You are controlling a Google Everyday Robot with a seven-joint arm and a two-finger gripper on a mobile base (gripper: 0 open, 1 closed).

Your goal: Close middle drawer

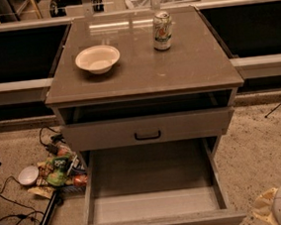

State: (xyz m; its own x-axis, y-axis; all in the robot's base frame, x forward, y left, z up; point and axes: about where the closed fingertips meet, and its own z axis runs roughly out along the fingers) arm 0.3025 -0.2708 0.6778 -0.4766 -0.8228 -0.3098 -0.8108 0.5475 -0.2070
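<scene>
middle drawer (154,206) pulled far out, gripper (277,206) low at right

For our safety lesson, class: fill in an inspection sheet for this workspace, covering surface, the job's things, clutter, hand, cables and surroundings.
Surface: brown cabinet top holds a white bowl and a soda can, apart.
Job's things: middle drawer pulled far out, nothing seen inside; top drawer slightly open.
Clutter: snack packets and a small white dish on the floor, left.
Hand: hand low at bottom right, apart from the drawer.
Cables: black cables on the floor, left.
Surroundings: speckled floor; dark shelving behind.
</scene>
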